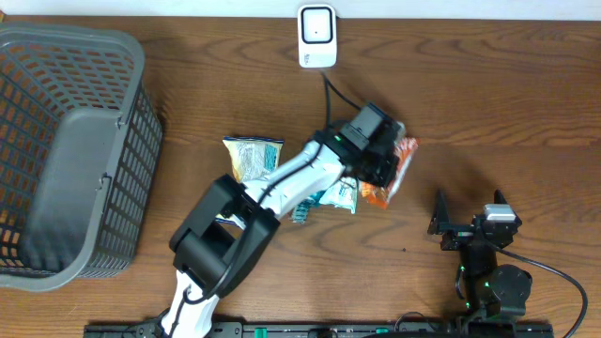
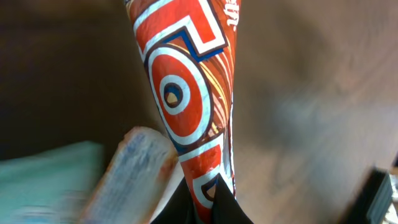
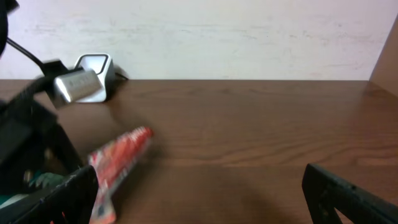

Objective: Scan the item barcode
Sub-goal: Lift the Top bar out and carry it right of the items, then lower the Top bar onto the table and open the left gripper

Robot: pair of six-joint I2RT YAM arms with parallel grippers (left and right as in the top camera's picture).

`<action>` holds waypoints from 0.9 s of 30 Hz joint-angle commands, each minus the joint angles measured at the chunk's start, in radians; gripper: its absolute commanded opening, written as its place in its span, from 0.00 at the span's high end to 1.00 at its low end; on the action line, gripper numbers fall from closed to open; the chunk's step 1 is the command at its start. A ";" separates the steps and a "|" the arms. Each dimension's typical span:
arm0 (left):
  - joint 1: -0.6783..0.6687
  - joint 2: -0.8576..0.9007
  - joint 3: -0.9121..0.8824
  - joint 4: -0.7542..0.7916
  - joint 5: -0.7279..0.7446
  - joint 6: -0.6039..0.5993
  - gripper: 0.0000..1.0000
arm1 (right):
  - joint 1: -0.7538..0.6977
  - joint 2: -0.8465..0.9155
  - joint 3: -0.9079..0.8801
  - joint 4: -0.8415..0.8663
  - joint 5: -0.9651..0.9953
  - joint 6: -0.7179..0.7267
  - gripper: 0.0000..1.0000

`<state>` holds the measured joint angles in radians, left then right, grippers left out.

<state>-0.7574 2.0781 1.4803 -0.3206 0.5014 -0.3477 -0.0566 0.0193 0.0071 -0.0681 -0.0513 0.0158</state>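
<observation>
Brown wood-grain worktop (image 1: 488, 84), with a grey plastic mesh basket (image 1: 141, 141) parked at the left edge. A white barcode scanner (image 1: 316, 36) is at the far side, with a black cable trailing off it. The left tool (image 1: 380, 169) is pinching one end of a red-and-white patterned snack packet (image 1: 404, 161), around the middle of the worktop, on the near side of the scanner and apart from it. In the left wrist view the packet (image 2: 186, 93) sticks straight out from the pinch. A yellow crinkly snack bag (image 1: 252, 155) and a teal packet (image 1: 338, 195) lie beside the arm. The right tool (image 1: 467, 211) hangs at the near right, fingers spread wide, gripping nothing.
</observation>
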 commanded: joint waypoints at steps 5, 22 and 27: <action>0.142 -0.006 0.003 0.032 -0.027 -0.032 0.93 | -0.001 -0.002 -0.002 -0.004 0.004 0.013 0.01; -0.067 0.041 0.003 0.268 -0.115 -0.391 0.92 | -0.001 -0.002 -0.002 -0.004 0.004 0.013 0.01; -0.087 0.058 0.003 0.180 -0.254 -0.353 0.63 | -0.001 -0.002 -0.002 -0.004 0.004 0.013 0.01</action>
<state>-0.8558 2.1105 1.4796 -0.1047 0.3645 -0.7181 -0.0566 0.0193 0.0071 -0.0681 -0.0513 0.0158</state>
